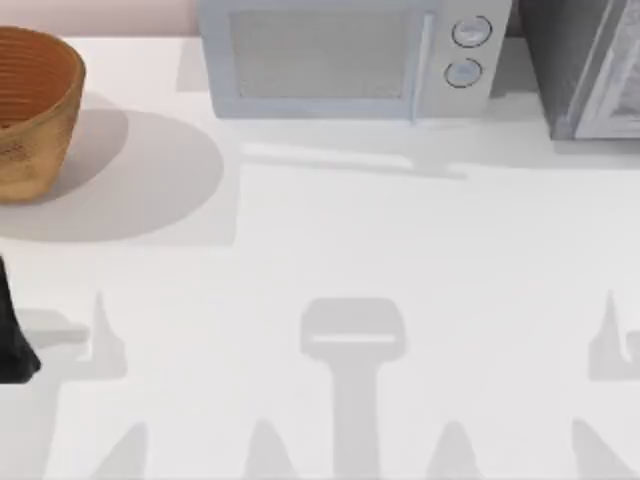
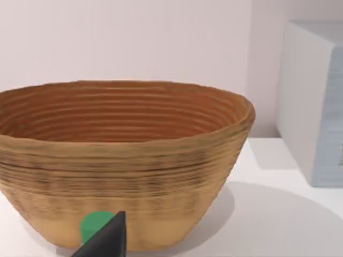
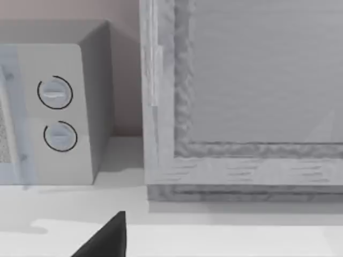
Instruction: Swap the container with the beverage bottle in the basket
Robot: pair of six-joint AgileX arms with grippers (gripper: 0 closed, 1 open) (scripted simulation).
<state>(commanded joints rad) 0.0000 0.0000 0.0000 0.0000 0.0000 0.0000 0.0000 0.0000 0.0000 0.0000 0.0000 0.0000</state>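
The woven tan basket (image 1: 30, 110) stands at the table's far left corner. In the left wrist view the basket (image 2: 123, 160) is close and upright, and its floor is hidden behind the near wall. A dark part of my left gripper (image 2: 104, 241) sits low in front of the basket's base, with a small green rounded thing (image 2: 95, 225) right beside it; I cannot tell whether that is the container. My left arm (image 1: 12, 345) shows as a dark shape at the table's left edge. The beverage bottle is out of view. My right gripper (image 3: 107, 241) faces the back right appliances.
A grey microwave (image 1: 345, 60) with two round knobs stands along the back, right of the basket. A second grey appliance (image 1: 590, 65) fills the back right corner. The white table (image 1: 330, 250) stretches open in front of them.
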